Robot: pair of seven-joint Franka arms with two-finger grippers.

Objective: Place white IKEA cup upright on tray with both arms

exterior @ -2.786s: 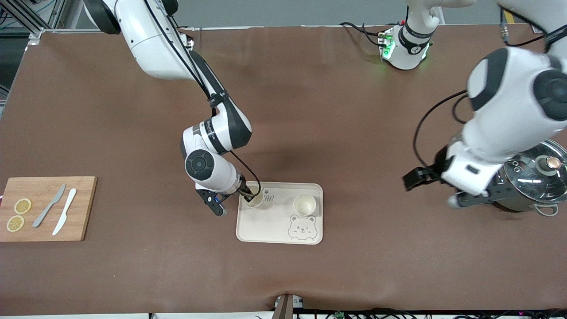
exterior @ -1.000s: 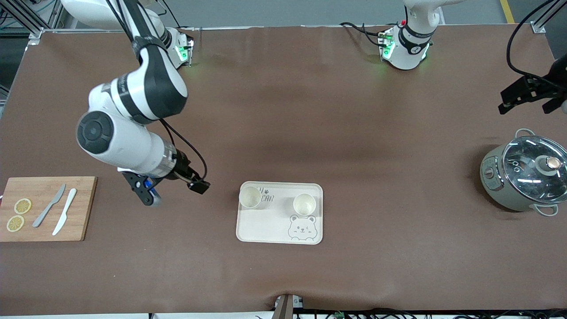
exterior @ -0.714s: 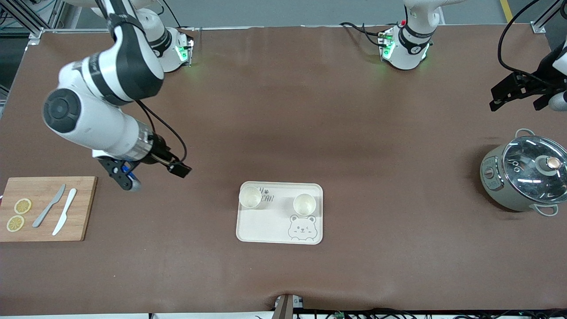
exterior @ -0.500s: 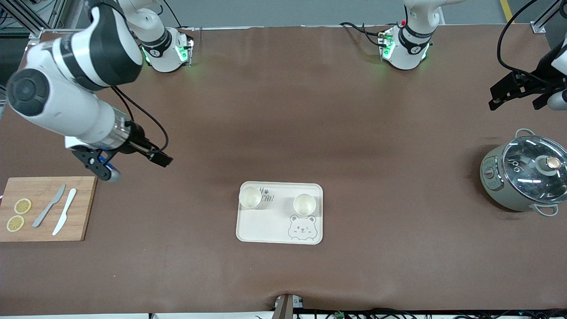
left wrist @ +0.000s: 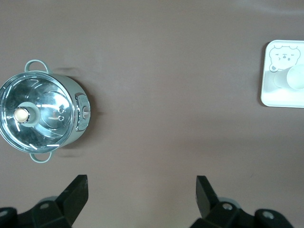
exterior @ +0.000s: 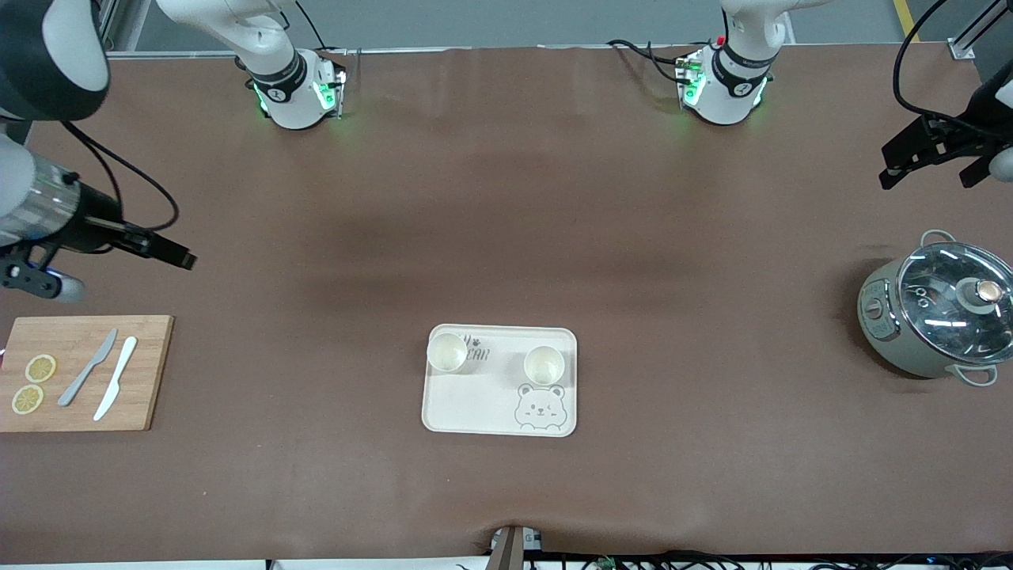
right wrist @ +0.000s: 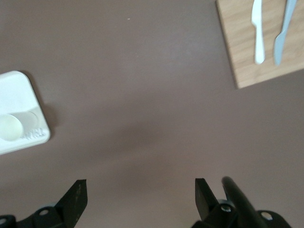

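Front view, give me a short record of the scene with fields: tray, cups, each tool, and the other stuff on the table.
tray: cream, bear face, flat on the table
cups: two, both upright on the tray; one toward the right arm's end, one toward the left arm's end
right tool: open, empty, up over bare table between the cutting board and the tray
left tool: open, empty, over bare table beside the pot
cutting board: holds two knives and two lemon slices
pot: glass lid on
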